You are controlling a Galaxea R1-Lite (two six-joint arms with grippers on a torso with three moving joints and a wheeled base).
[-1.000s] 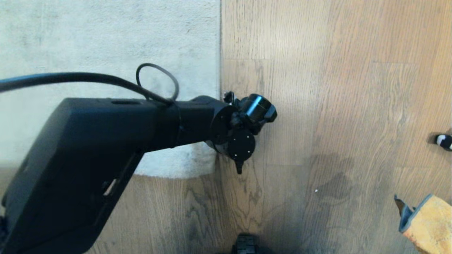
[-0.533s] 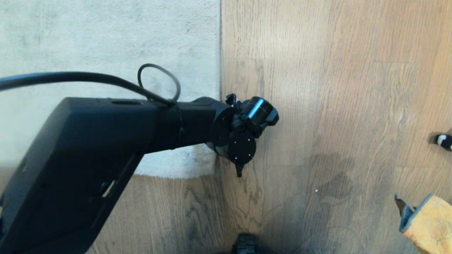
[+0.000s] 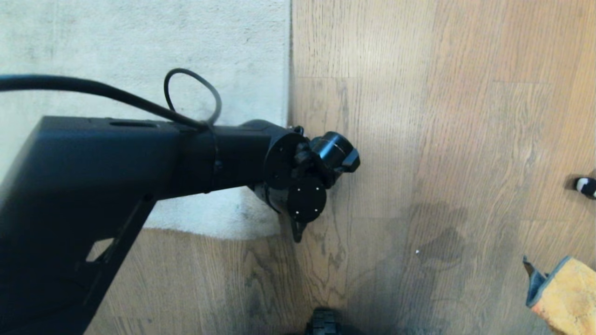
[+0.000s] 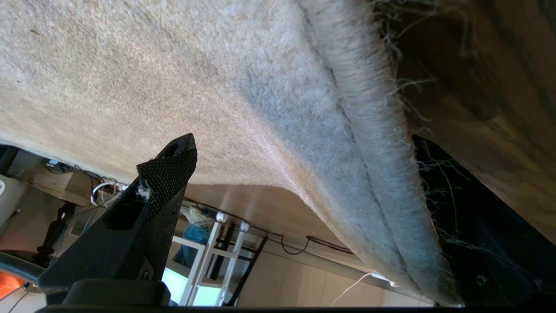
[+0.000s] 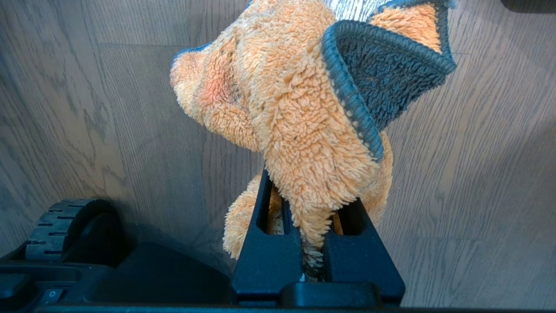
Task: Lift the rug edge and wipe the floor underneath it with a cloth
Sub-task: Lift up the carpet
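the rug edge (image 4: 347,143) looks like the awkward bit here; it's the bound hem of a big pale short-pile rug, and in the left wrist view it sags in a soft curve with loose threads fraying off the border, so i'd guess it's floppy and bends easily, but with that much rug behind it a lift will probably feel draggy rather than light; best place to take hold is my guess right on the stitched hem near the corner, since the pile face is too flat to pinch and the hem gives something thicker to bite on; in the head view the edge (image 3: 288,83) runs straight up the frame, rug to the left, bare floor (image 3: 442,139) to the right, with the corner low down by the arm.

the left gripper (image 4: 304,182) sits right at that corner with its jaws spread wide apart, one textured finger (image 4: 167,174) over the pile side and the hem lying between the two; nothing is pinched yet as far as i can see.

the cloth (image 5: 299,113) is a fluffy orange terry thing with blue-grey trim, soft and light, bunched up; the right gripper (image 5: 313,256) is clamped tight on a fold of it, off to the robot's right above the planks, well apart from the rug.
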